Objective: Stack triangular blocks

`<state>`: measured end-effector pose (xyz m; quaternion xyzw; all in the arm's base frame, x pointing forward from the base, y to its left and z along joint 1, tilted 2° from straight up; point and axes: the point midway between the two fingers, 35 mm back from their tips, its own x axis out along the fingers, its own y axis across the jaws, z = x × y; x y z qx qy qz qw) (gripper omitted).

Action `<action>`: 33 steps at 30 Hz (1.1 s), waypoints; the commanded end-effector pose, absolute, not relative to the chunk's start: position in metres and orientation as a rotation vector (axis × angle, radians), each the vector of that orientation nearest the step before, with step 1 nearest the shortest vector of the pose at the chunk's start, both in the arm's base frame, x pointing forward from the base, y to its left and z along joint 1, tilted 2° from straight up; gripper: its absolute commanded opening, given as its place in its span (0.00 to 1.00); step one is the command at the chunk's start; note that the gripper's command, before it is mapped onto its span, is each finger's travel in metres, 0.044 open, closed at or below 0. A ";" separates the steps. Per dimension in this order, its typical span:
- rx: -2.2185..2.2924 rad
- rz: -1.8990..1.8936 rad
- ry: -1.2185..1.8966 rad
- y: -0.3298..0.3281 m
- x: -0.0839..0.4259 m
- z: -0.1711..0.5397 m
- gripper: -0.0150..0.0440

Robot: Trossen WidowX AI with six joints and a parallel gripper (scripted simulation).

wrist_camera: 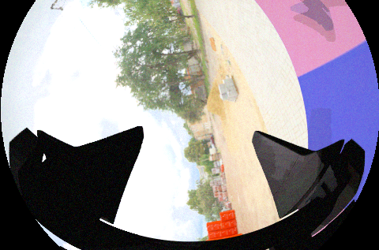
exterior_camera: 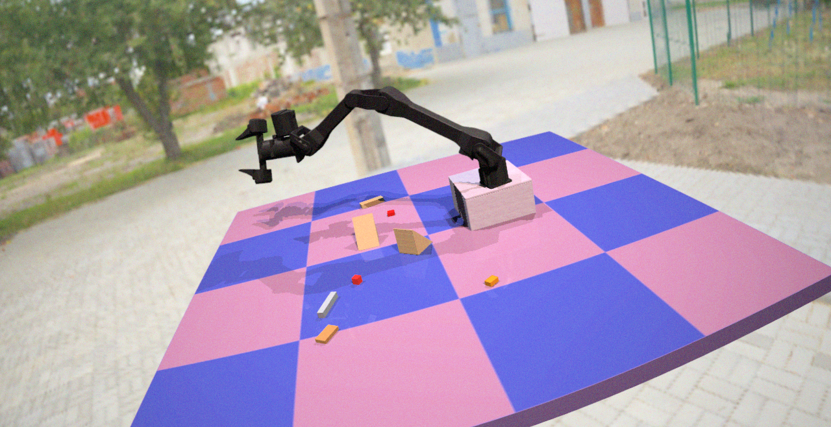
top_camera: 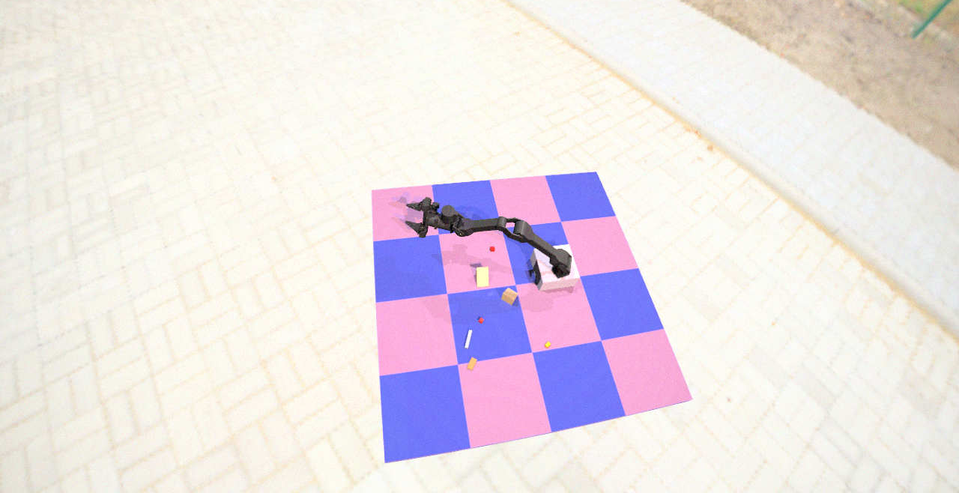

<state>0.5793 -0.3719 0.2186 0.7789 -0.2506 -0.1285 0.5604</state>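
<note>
Overhead, my black, angular pincer [top_camera: 413,216] [exterior_camera: 248,151] [wrist_camera: 200,136] hangs spread wide with nothing in it, while two smooth tan wedges [top_camera: 482,276] [exterior_camera: 365,232] sit apart on the checkered tabletop [top_camera: 428,409] [exterior_camera: 395,366] [wrist_camera: 339,100].
</note>
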 end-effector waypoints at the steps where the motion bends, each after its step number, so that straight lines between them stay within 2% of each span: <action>1: 1.281 -0.577 -0.130 -0.364 0.564 0.167 1.00; 7: 0.826 -0.598 0.299 -0.348 0.538 0.120 1.00; 14: 0.475 -0.475 0.627 -0.328 0.508 0.087 1.00; 24: 0.046 -0.157 0.945 -0.296 0.465 0.058 1.00; 33: -0.285 0.248 1.103 -0.262 0.420 0.043 1.00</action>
